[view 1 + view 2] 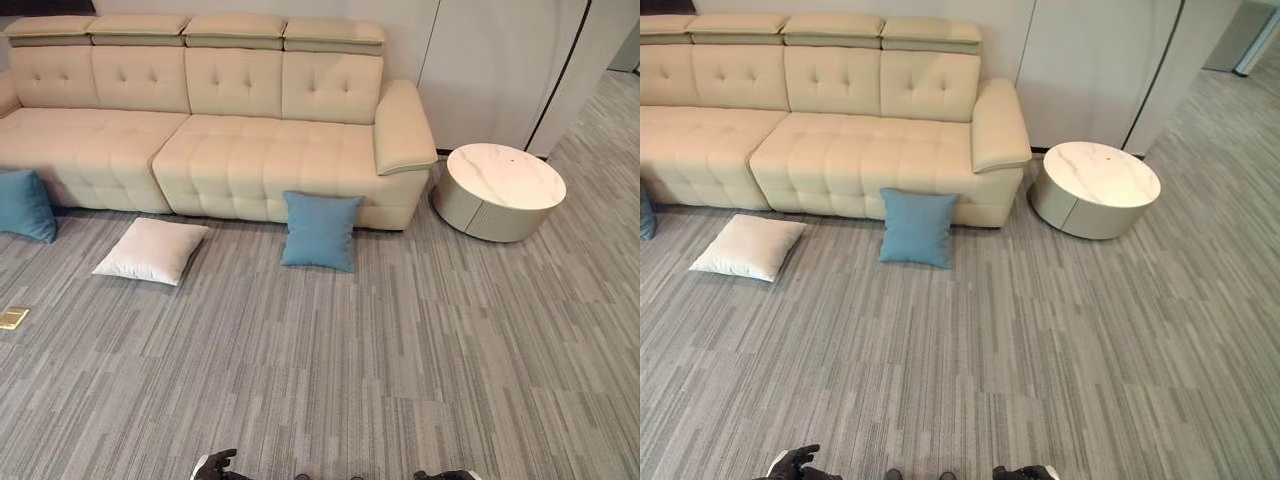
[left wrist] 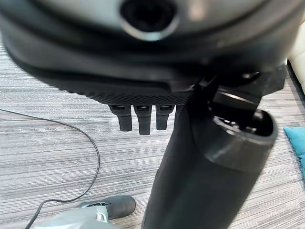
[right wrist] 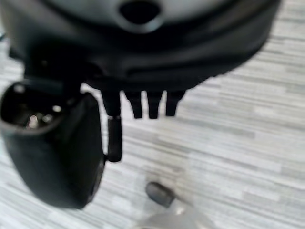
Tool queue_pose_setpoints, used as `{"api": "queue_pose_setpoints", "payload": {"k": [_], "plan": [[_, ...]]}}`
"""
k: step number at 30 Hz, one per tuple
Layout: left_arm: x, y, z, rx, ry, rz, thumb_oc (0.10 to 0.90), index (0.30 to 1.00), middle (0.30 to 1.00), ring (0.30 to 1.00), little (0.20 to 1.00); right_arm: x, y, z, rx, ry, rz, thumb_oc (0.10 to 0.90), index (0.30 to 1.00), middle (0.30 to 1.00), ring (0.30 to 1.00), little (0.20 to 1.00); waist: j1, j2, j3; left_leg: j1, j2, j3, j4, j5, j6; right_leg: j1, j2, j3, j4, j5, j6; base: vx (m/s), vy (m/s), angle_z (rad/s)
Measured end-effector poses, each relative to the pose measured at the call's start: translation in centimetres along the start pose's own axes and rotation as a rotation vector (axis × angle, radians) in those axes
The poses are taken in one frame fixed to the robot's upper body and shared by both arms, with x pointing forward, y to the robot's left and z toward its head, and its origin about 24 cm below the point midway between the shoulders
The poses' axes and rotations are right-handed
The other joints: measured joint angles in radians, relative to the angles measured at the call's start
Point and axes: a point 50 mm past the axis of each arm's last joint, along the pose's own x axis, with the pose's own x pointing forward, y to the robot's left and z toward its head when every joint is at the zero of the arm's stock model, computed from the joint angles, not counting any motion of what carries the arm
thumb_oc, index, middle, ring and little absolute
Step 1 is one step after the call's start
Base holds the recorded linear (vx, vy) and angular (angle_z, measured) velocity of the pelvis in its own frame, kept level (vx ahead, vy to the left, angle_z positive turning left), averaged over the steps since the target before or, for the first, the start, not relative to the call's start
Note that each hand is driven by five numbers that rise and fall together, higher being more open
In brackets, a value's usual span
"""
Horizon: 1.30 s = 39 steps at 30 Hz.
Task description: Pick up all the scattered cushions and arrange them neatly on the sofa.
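A beige tufted sofa stands along the far wall with its seats bare. One blue cushion leans upright against the sofa's front, near the right armrest. A white cushion lies flat on the carpet to its left. A second blue cushion rests against the sofa base at the far left edge. My left hand and right hand hang low at the near edge, far from every cushion. In the wrist views the left hand and right hand have straight fingers and hold nothing.
A round white marble-top table sits on the carpet just right of the sofa's armrest. A small brass floor plate lies at the left. Grey striped carpet stretches between me and the sofa. Pale wall panels stand behind the table.
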Motion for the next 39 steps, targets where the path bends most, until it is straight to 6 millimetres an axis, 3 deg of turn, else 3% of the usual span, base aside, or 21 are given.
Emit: {"api": "queue_pose_setpoints", "payload": {"k": [7, 8, 10, 13, 15, 17, 18, 22, 25, 28, 30, 33, 35, 38, 39], "plan": [[0.2, 0.1, 1.0, -0.022, -0.022, 0.006, 0.8, 0.9, 0.9, 0.9, 0.9, 0.2, -0.2, 1.3, 0.035, -0.026, -0.017, 0.8, 0.9, 0.9, 0.9, 0.9, 0.004, -0.009, 0.027, -0.072, -0.005, -0.043, 0.129, -0.026, -0.043, 0.002, -0.001, -0.007, -0.004, -0.002, -0.031, 0.07, -0.002, 0.03], [0.3, 0.2, 1.3, -0.028, -0.031, 0.012, 0.8, 0.9, 0.9, 0.9, 0.9, 0.2, -0.2, 1.4, 0.039, -0.028, -0.024, 0.8, 0.9, 0.9, 0.9, 0.9, 0.007, -0.025, 0.044, -0.096, -0.012, -0.048, 0.162, -0.03, -0.062, 0.0, -0.009, -0.008, -0.006, 0.003, -0.043, 0.0, 0.0, 0.0], [0.4, 0.3, 1.9, -0.032, -0.041, 0.024, 0.8, 0.9, 0.9, 0.9, 0.9, 0.3, -0.4, 1.6, 0.043, -0.034, -0.028, 0.8, 0.9, 0.9, 0.9, 0.9, -0.001, -0.025, 0.052, -0.119, -0.003, -0.048, 0.182, -0.039, -0.065, -0.006, -0.012, -0.026, -0.01, 0.005, -0.051, 0.11, 0.102, 0.15], [0.5, 0.5, 2.9, -0.032, -0.067, 0.03, 0.8, 0.9, 0.9, 0.9, 0.9, 0.4, -0.2, 2.2, 0.046, -0.044, -0.024, 0.8, 0.9, 0.9, 0.9, 0.9, 0.007, -0.043, 0.075, -0.194, 0.003, 0.0, 0.132, -0.03, -0.073, -0.035, -0.034, -0.018, -0.005, 0.001, -0.055, 0.13, 0.13, 0.22], [0.6, 0.7, 3.5, -0.036, -0.08, 0.039, 0.8, 0.9, 0.9, 0.9, 0.9, 0.4, -0.2, 2.4, 0.05, -0.049, -0.026, 0.8, 0.9, 0.9, 0.9, 0.9, 0.024, -0.036, 0.088, -0.219, 0.024, -0.001, 0.099, -0.011, -0.096, -0.05, -0.041, 0.007, -0.001, -0.003, -0.05, 0.23, 0.188, -0.25], [0.4, 0.2, 2.2, -0.051, -0.043, 0.032, 0.8, 0.9, 0.9, 0.9, 0.9, 0.4, -0.3, 2.3, 0.046, -0.049, -0.028, 0.8, 0.9, 0.9, 0.9, 0.9, 0.038, -0.005, 0.074, -0.209, 0.056, -0.003, 0.062, 0.003, -0.098, -0.048, -0.024, 0.037, 0.003, -0.003, -0.025, 0.24, 0.196, -0.61], [0.3, -0.2, 1.5, -0.049, -0.02, 0.022, 0.8, 0.9, 0.9, 0.9, 0.9, 0.4, -0.2, 2.3, 0.044, -0.049, -0.028, 0.8, 0.9, 0.9, 0.9, 0.9, 0.033, 0.012, 0.067, -0.195, 0.065, 0.006, 0.056, 0.065, -0.057, -0.034, -0.026, 0.039, 0.007, -0.017, 0.007, 0.21, 0.223, -0.37], [0.3, -0.1, 1.1, -0.045, -0.006, 0.024, 0.8, 0.9, 0.9, 0.9, 0.9, 0.2, 0.8, 1.9, 0.046, -0.039, 0.0, 0.8, 0.9, 0.9, 0.9, 0.9, 0.041, -0.013, 0.063, -0.135, 0.013, 0.053, 0.036, 0.037, 0.0, -0.057, -0.093, 0.065, 0.132, -0.082, 0.071, 0.17, 0.227, -0.25], [0.3, 0.2, 1.1, -0.035, -0.008, 0.028, 0.8, 0.9, 0.9, 0.9, 0.9, 0.3, 1.2, 2.7, 0.047, -0.06, 0.011, 0.8, 0.9, 0.9, 0.9, 0.9, 0.042, -0.015, 0.063, -0.091, -0.005, 0.078, 0.024, 0.03, 0.049, -0.16, -0.133, 0.062, 0.41, -0.168, 0.131, 0.12, 0.193, -0.15], [0.4, 0.8, 1.9, -0.019, -0.029, 0.043, 0.8, 0.9, 0.9, 0.9, 0.9, 0.3, 1.3, 2.9, 0.048, -0.063, 0.012, 0.8, 0.9, 0.9, 0.9, 0.9, 0.034, -0.023, 0.066, -0.043, -0.022, 0.069, 0.04, -0.02, 0.095, -0.24, -0.168, 0.057, 0.657, -0.172, 0.133, 0.21, 0.16, 0.03], [0.4, 1.1, 1.8, -0.017, -0.026, 0.05, 0.8, 0.9, 0.9, 0.9, 0.9, 0.3, 1.3, 3.2, 0.051, -0.077, 0.014, 0.8, 0.9, 0.9, 0.9, 0.9, 0.023, -0.027, 0.066, -0.013, -0.026, 0.055, 0.038, -0.031, 0.108, -0.265, -0.184, 0.024, 0.724, -0.181, 0.122, 0.28, 0.06, 0.06], [0.4, 1.3, 1.4, -0.013, -0.014, 0.055, 0.8, 0.9, 0.9, 0.9, 0.9, 0.2, 1.4, 3.3, 0.054, -0.092, 0.018, 0.8, 0.9, 0.9, 0.9, 0.9, 0.009, -0.036, 0.064, 0.026, -0.024, 0.059, 0.031, -0.042, 0.105, -0.289, -0.18, -0.004, 0.636, -0.183, 0.112, 0.25, -0.04, 0.04], [0.3, 1.2, 1.1, -0.014, -0.005, 0.054, 0.8, 0.9, 0.9, 0.9, 0.9, 0.2, 1.4, 3.6, 0.051, -0.103, 0.018, 0.8, 0.9, 0.9, 0.9, 0.9, 0.007, -0.034, 0.063, 0.036, -0.017, 0.064, 0.03, -0.076, 0.091, -0.324, -0.17, -0.051, 0.482, -0.175, 0.119, 0.42, -0.091, -0.14], [0.3, 1.4, 0.3, -0.019, 0.025, 0.059, 0.8, 0.9, 0.9, 0.9, 0.9, 0.2, 1.5, 4.0, 0.058, -0.115, 0.021, 0.8, 0.9, 0.9, 0.9, 0.9, -0.011, -0.038, 0.063, 0.068, -0.011, 0.065, 0.023, -0.098, 0.075, -0.355, -0.133, -0.045, 0.261, -0.07, 0.137, 0.26, -0.072, -0.05], [0.2, 1.4, 0.1, -0.018, 0.031, 0.06, 0.8, 0.9, 0.9, 0.9, 0.9, 0.2, 1.5, 3.8, 0.054, -0.113, 0.02, 0.8, 0.9, 0.9, 0.9, 0.9, -0.015, -0.038, 0.063, 0.081, -0.01, 0.06, 0.016, -0.102, 0.07, -0.367, -0.13, -0.045, 0.247, -0.047, 0.126, 0.33, -0.12, 0.32]]}}
